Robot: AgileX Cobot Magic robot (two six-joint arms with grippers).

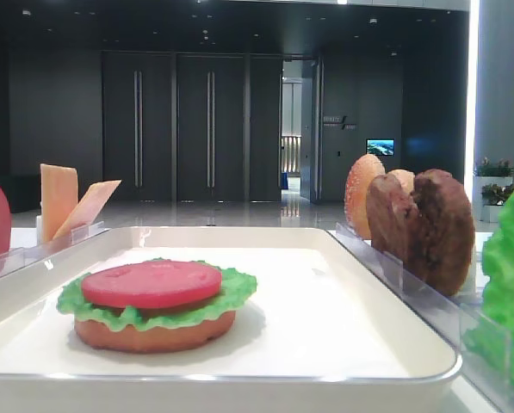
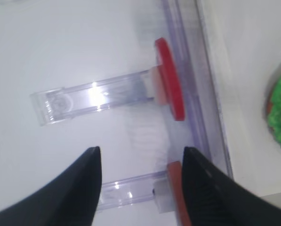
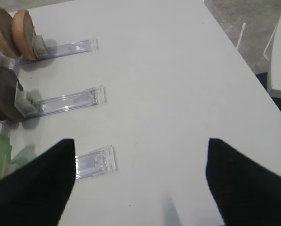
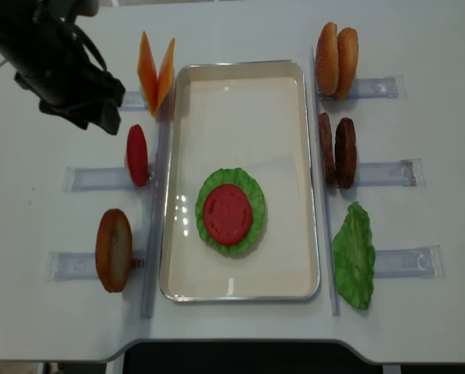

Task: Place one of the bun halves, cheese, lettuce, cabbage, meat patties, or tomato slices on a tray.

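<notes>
On the white tray lies a stack: a tomato slice on a lettuce leaf on a bun half. Another tomato slice stands upright in its clear rack left of the tray. My left gripper is open and holds nothing. It hovers over the table by these racks, with the edge of an orange bun half just inside its right finger. The left arm shows dark at the upper left. My right gripper is open over bare table.
Cheese slices lean in the far left rack. Right of the tray stand two bun halves, two meat patties and a lettuce leaf. A clear rack end lies by my right gripper's left finger. The table edge runs on the right.
</notes>
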